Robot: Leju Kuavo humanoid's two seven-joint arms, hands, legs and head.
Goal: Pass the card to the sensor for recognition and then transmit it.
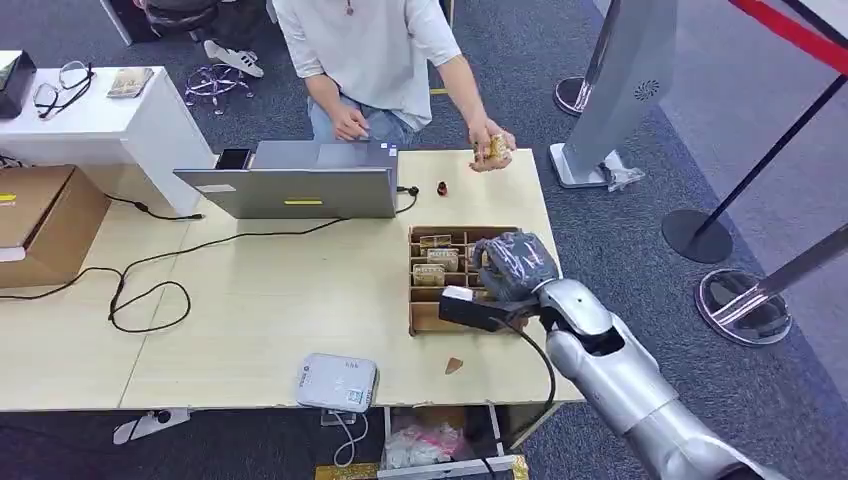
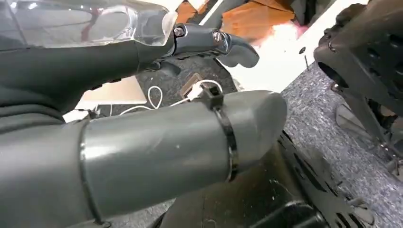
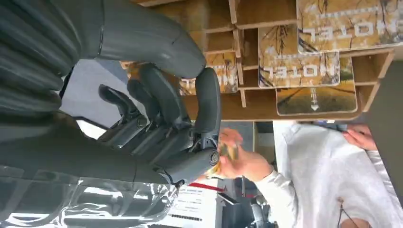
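From the head view, the right hand [image 1: 512, 265] hangs over the cardboard card box [image 1: 428, 318] that sits on the wooden counter [image 1: 270, 310], toward its right end. The hand's plastic-wrapped back hides the fingers here. The right wrist view shows what the head view does not: the dark fingers [image 3: 207, 102] are curled loosely inward with nothing between them, and beyond them lie the box's compartments holding brown-and-gold cards [image 3: 299, 64] printed "HOTEL".

A person [image 1: 370, 50] in a white shirt stands at the far side of the counter. One of their hands [image 1: 490, 150] holds a card [image 1: 496, 147] at the counter's far right corner, well apart from the robot's hand; the right wrist view shows the same hand and card past the box edge.

A white sensor box [image 1: 337, 382] sits at the counter's near edge, and an open grey laptop [image 1: 295, 185] stands at the far side with black cables [image 1: 150, 290] trailing left.

The left wrist view shows the left hand [image 2: 209, 42] over the floor; its thick thumb lies straight, and its fingers are released.
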